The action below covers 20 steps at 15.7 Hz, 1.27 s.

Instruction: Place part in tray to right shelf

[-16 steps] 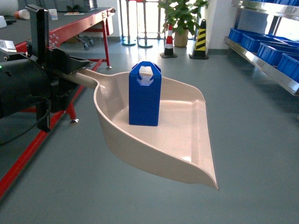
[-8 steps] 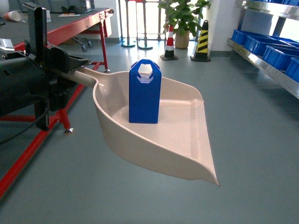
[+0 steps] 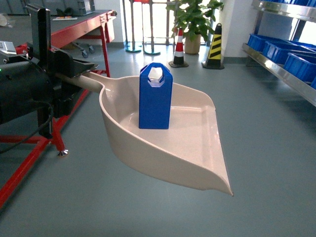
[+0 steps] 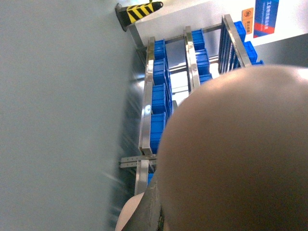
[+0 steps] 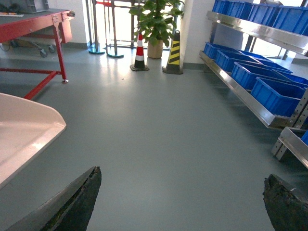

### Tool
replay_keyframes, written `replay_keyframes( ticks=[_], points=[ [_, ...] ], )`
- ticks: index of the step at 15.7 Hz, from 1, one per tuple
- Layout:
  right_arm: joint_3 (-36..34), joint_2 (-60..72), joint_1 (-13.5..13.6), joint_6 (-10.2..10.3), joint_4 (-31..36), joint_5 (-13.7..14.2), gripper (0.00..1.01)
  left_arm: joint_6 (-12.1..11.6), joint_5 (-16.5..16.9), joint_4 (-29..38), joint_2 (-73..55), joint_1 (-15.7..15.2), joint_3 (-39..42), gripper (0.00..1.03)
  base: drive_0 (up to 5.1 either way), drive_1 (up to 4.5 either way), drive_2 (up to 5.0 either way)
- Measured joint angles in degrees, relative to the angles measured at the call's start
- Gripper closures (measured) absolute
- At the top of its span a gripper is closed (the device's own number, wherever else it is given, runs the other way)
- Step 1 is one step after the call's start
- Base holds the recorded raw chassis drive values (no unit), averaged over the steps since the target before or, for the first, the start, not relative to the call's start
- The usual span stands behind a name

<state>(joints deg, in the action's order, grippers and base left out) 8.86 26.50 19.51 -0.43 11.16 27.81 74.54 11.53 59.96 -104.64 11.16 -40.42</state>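
Note:
The blue part (image 3: 155,98) stands upright in the beige tray (image 3: 197,143), near its back wall. My left gripper (image 3: 74,74) is shut on the tray's long handle and holds it level above the floor. In the left wrist view the tray's underside (image 4: 240,154) fills the right side, and one grey finger (image 4: 148,214) shows beside it. The right shelf (image 3: 281,71) runs along the right wall, apart from the tray. My right gripper (image 5: 182,180) is open over bare floor with nothing between its fingers. The tray's front corner (image 5: 24,130) lies to its left.
Blue crates (image 5: 274,94) sit on the steel shelf. A red-framed workbench (image 3: 74,27) stands at the left. Two striped cones (image 3: 212,42) and a potted plant (image 3: 192,19) stand by the far wall. Grey floor (image 3: 266,148) lies between the tray and the shelf.
The whole scene has slid in the head view: the red bench's foot moved down and left, the shelf crates moved right. The tray and part keep their place before the camera.

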Motion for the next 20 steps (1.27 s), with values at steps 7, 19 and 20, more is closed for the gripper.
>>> replay_keyframes(
  ticks=[7, 19, 20],
  points=[
    [0.0, 0.04, 0.0, 0.0, -0.17, 0.02, 0.03, 0.0, 0.02, -0.33, 0.0, 0.0, 0.0, 0.89, 0.0, 4.26, -4.2],
    [0.0, 0.11, 0.0, 0.0, 0.0, -0.17, 0.03, -0.13, -0.59, 0.33, -0.07, -0.7, -0.07, 0.89, -0.6, 1.82, -3.1],
    [0.0, 0.02, 0.0, 0.0, -0.07, -0.13, 0.03, 0.02, -0.15, -0.04, -0.02, -0.26, -0.15, 0.89, -2.1, -2.14, -2.1]
  ],
)
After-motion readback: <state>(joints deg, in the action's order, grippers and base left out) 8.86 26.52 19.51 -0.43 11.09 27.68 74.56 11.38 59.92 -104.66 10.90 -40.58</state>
